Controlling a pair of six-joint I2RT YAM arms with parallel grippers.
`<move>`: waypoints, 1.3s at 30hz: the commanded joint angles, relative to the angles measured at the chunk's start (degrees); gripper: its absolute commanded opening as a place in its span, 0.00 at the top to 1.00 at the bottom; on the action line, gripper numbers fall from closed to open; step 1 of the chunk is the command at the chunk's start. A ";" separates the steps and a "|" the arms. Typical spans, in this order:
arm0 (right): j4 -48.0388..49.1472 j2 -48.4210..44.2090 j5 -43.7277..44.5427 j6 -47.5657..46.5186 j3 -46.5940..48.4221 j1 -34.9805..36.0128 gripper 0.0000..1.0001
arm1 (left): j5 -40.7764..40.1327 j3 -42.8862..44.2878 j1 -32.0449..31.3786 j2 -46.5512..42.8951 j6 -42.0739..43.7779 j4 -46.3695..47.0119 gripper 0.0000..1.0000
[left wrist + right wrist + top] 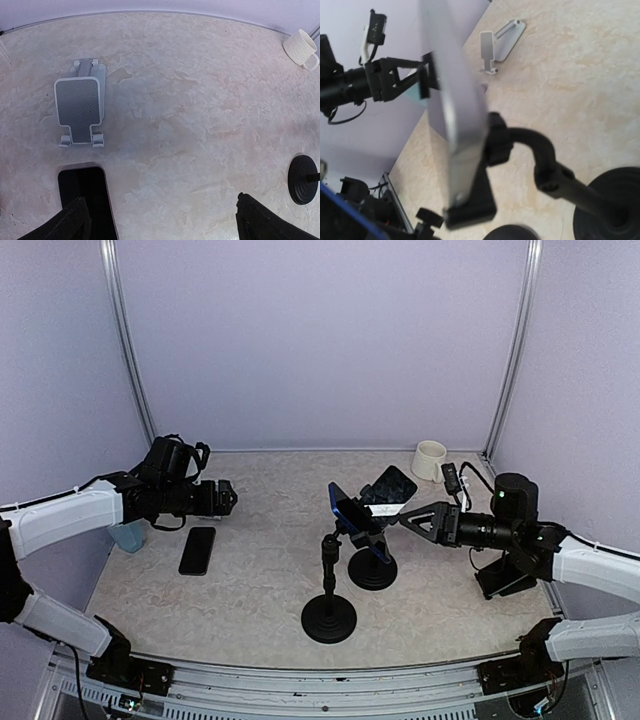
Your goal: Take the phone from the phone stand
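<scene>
Two black phone stands with round bases stand mid-table. The front stand (329,618) clamps a blue phone (348,508). The rear stand (372,570) holds a black phone (392,485). My right gripper (402,520) reaches in from the right, close beside these phones. The right wrist view shows a phone edge-on and blurred (451,110) in a black clamp (470,207); no fingers close on it there. My left gripper (226,498) (162,227) is open and empty, hovering over a black phone (197,550) (85,200) lying flat.
A small white folding stand (80,102) (501,39) sits at the left, empty. A white cup (430,460) (301,46) stands at the back right. Purple walls close in the table on three sides.
</scene>
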 commanded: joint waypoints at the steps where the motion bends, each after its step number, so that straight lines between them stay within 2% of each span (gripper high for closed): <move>1: 6.85 2.77 0.98 1.92 -0.09 0.95 0.14 | 0.07 0.03 -0.64 -0.27 -0.10 1.20 0.01; 12: 13.31 7.58 -1.51 5.53 -0.25 1.72 0.23 | -0.36 1.10 -2.10 1.42 -0.17 1.35 0.01; 17: 14.36 8.58 -1.21 6.49 -0.41 2.78 0.25 | -0.58 1.28 -2.44 1.82 -0.33 1.77 0.01; 26: 16.30 8.17 -1.21 8.29 -1.64 3.42 0.37 | -0.89 1.78 -3.25 2.76 -0.40 2.01 0.01; 39: 16.87 9.88 -1.13 7.08 -1.26 3.45 0.46 | -0.72 2.67 -4.80 3.91 -0.90 2.38 0.01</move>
